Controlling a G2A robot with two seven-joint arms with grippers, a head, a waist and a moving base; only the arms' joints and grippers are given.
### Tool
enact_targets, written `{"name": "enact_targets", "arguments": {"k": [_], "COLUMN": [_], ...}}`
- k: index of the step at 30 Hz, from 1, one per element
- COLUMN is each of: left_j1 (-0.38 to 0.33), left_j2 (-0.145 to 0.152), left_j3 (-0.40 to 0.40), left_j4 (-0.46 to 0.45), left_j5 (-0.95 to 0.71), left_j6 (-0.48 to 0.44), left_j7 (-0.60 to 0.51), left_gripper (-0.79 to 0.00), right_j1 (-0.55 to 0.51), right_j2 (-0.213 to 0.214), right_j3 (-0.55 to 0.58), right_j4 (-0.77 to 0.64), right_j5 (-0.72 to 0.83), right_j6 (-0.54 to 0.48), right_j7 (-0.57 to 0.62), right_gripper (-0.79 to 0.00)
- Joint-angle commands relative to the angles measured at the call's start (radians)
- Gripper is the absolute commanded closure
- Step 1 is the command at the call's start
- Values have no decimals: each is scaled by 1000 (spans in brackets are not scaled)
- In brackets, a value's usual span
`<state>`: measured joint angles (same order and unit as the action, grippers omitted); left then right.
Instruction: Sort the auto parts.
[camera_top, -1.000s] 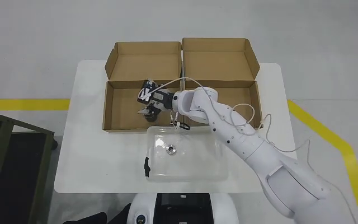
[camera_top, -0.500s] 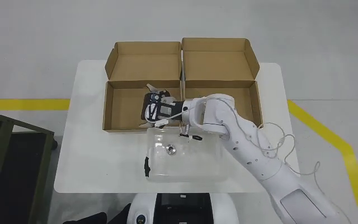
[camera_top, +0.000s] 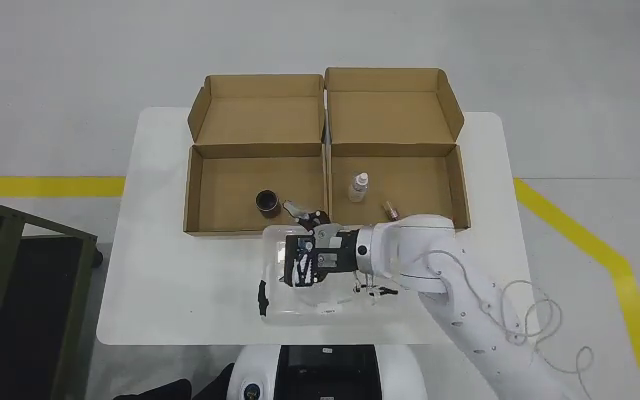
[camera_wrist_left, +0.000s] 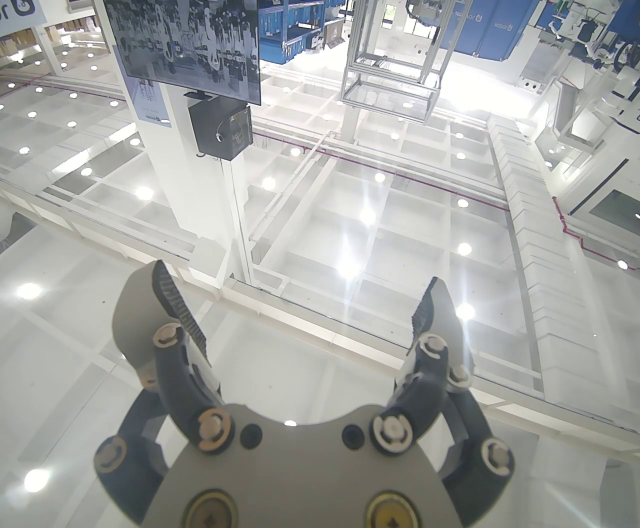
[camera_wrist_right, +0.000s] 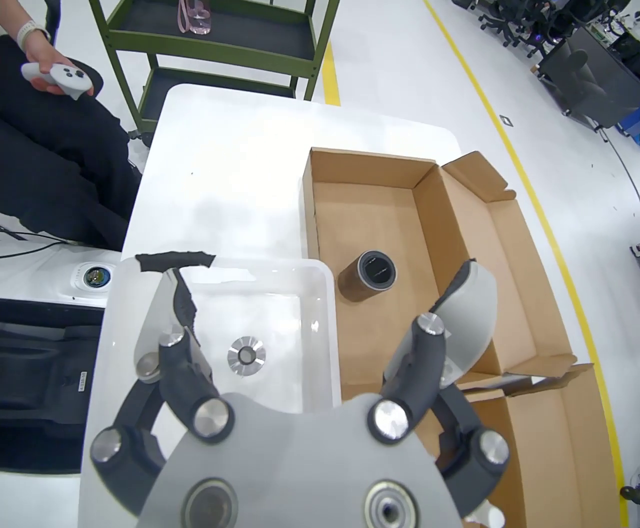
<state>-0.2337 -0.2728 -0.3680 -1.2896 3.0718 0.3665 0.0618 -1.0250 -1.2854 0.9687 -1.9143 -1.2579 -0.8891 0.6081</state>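
your right gripper hangs high over the line where the clear tray meets the left cardboard box. its fingers are spread wide and nothing is between them. in the wrist view one finger shows against the tray and the other against the box floor. from above, the right gripper points toward the desk's left edge, over the near right corner of the left cardboard box.

the clear tray sits at the middle of the near edge of the desk, touching the near walls of the two boxes. a strip of black tape is stuck on its rim. a round metal disc lies flat on the tray floor, apart from the walls.

the two boxes stand side by side along the far half of the desk, lids folded back toward the far edge. a black cylinder rests in the left one with its hollow end showing, clear of the walls; the wrist view has the black cylinder between the two fingers. the right cardboard box holds a small white bottle by its left wall and a small brown part near its near wall.

your left gripper points up at the ceiling, fingers wide apart, holding nothing.
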Motion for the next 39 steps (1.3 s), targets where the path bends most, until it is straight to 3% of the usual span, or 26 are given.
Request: {"name": "enact_targets", "arguments": {"k": [1, 6, 26, 39], "left_j1": [0, 0, 0, 0], "left_j2": [0, 0, 0, 0], "left_j3": [0, 0, 0, 0], "left_j4": [0, 0, 0, 0], "left_j5": [0, 0, 0, 0], "left_j6": [0, 0, 0, 0], "left_j7": [0, 0, 0, 0], "left_gripper": [-785, -785, -785, -785], "right_j1": [-33, -85, -148, -145], "right_j2": [9, 24, 45, 50], "right_j3": [13, 22, -41, -55], "right_j4": [-30, -52, 65, 118], "right_j5": [-19, -57, -211, -256], "right_j6": [-21, -51, -23, 46], "right_j7": [3, -15, -115, -147], "right_gripper": [-757, -742, -514, -588]}}
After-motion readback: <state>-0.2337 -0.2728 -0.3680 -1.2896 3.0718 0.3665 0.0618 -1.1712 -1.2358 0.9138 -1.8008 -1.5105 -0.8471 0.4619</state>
